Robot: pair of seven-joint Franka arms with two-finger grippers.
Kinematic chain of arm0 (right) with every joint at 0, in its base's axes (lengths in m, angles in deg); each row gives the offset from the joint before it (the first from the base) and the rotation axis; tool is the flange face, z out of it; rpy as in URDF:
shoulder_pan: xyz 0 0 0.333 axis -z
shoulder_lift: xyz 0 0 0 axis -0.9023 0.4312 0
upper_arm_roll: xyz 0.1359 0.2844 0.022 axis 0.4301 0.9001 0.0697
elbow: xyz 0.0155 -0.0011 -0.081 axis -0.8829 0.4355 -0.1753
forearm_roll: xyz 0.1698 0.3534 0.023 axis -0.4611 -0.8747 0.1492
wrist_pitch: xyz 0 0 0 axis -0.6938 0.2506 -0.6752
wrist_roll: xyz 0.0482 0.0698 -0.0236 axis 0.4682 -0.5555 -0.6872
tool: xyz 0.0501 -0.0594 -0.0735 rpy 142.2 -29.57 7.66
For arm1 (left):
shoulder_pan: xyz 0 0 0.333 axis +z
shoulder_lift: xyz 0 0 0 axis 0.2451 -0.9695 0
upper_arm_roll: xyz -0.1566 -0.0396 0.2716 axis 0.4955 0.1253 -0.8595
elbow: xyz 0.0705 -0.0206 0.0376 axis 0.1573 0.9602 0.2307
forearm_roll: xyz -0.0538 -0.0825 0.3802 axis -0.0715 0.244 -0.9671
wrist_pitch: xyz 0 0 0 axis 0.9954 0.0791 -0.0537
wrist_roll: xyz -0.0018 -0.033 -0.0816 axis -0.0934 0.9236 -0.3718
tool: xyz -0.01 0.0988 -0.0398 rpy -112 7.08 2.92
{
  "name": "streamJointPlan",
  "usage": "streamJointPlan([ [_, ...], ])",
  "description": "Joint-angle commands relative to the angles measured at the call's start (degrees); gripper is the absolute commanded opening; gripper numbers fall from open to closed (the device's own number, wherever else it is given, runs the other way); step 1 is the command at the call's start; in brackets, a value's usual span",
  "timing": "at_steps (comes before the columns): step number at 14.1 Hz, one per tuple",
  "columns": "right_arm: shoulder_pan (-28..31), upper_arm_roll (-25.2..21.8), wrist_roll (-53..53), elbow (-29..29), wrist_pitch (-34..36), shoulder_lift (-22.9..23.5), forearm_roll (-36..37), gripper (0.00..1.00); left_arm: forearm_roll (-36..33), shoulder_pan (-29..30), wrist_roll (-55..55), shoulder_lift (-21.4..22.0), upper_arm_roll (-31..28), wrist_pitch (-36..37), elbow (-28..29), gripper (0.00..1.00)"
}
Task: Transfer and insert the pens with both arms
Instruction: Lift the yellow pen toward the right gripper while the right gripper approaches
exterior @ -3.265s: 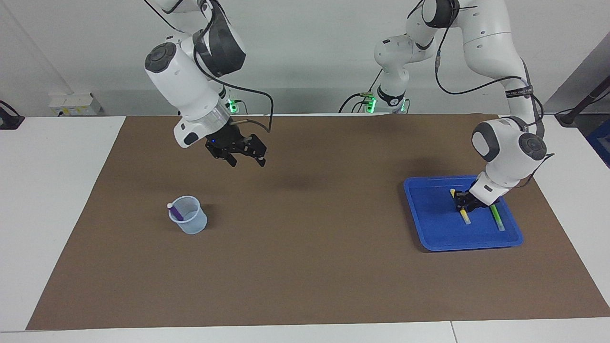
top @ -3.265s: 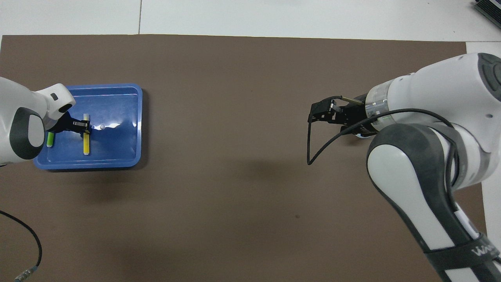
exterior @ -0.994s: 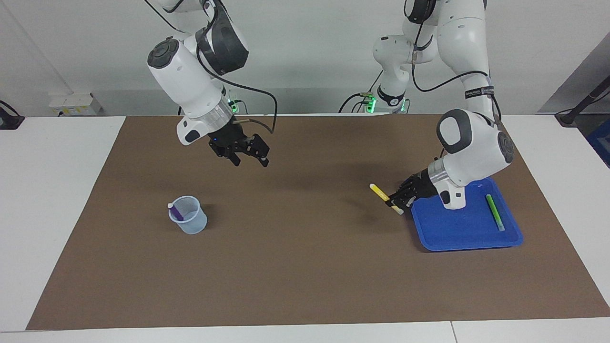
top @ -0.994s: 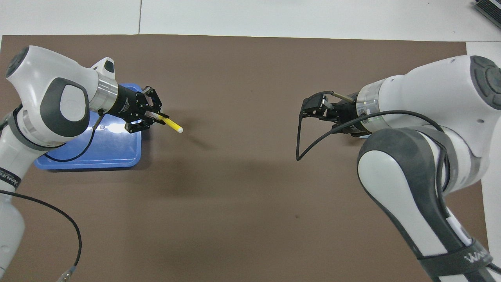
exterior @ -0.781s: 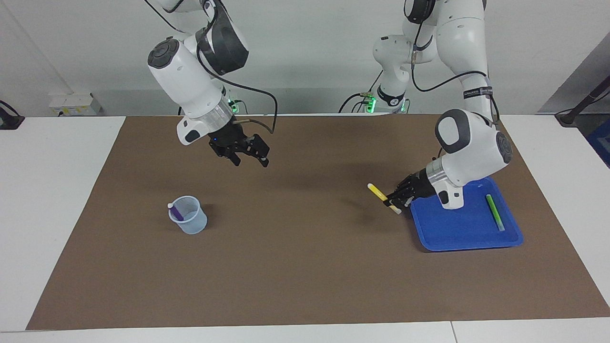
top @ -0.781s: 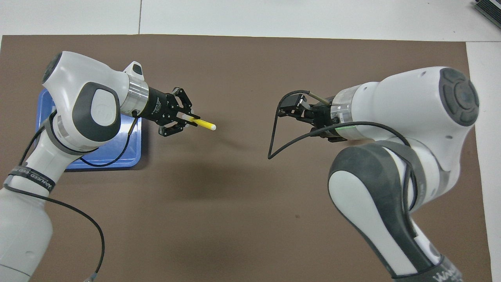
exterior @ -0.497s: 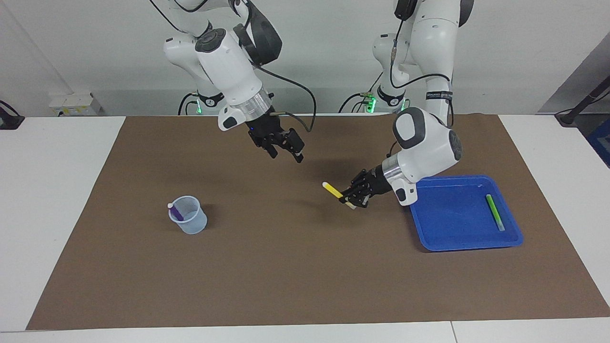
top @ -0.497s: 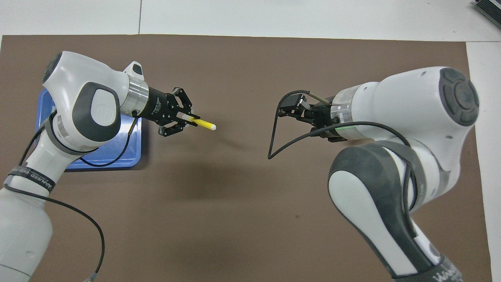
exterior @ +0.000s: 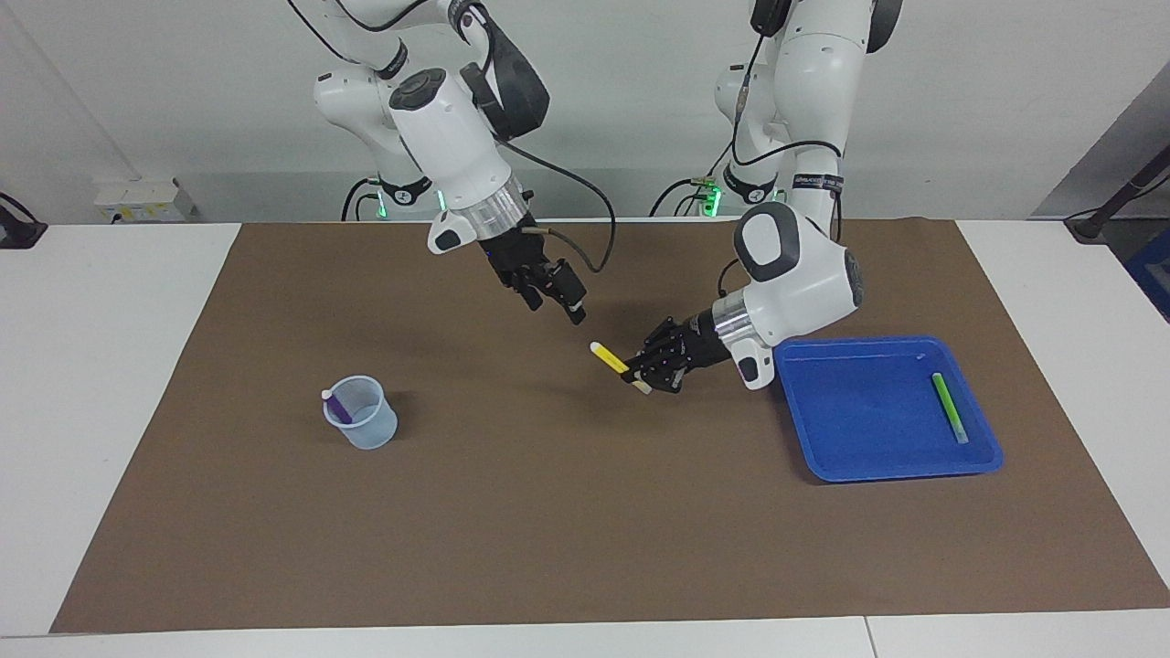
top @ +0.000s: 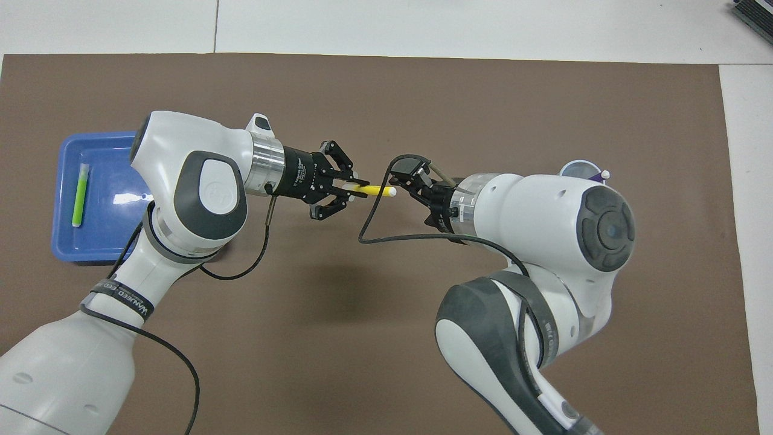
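Facing view: I have the left gripper up over the middle of the desk, jaws clenched on the yellow pen, which sticks out toward the right arm's end with its pale tip leading. A second ago this pen was just off the edge of the blue tray; now it is well clear of the tray, so the carry to the handover spot looks nearly done. The right gripper has swung in from the cup end and hangs just above and beside the pen's tip, jaws released, nothing in them, not touching the pen yet. The green pen lies in the tray, untouched. The purple pen stands tilted in the clear cup at the right arm's end of the desk.

Overhead view: the left gripper holds the yellow pen level, the tip pointing straight at the right gripper, which sits right at that tip. Both arms have closed the wide gap they had a second ago. I judge the next step is the right jaws closing on the free end before I let go with the left. The green pen lies in the tray; the cup peeks out past the right arm.
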Motion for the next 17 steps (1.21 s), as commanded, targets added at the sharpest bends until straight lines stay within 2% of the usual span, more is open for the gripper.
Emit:
streamJointPlan([
  [1, -0.71, -0.01, 1.44, 2.3, -1.63, -1.85, -0.56, 0.82, 3.03, -3.09, -1.44, 1.76, -0.54, -2.31, 2.15, 0.0],
  [2, -0.8, -0.01, 1.44, 2.39, -1.63, -1.85, -0.56, 0.76, 3.03, -3.28, -1.44, 1.85, -0.54, -2.48, 2.24, 0.0],
  [5, -0.8, -0.01, 1.09, 3.26, -1.81, -1.94, -0.56, 0.66, 3.03, -3.45, -1.53, 2.72, -0.45, -2.05, 3.03, 0.0],
  [17, -0.62, -0.01, 0.04, 4.5, -2.42, -1.85, -0.48, 0.41, 3.03, -4.07, -1.71, 3.69, -0.54, -2.14, 4.09, 0.0],
])
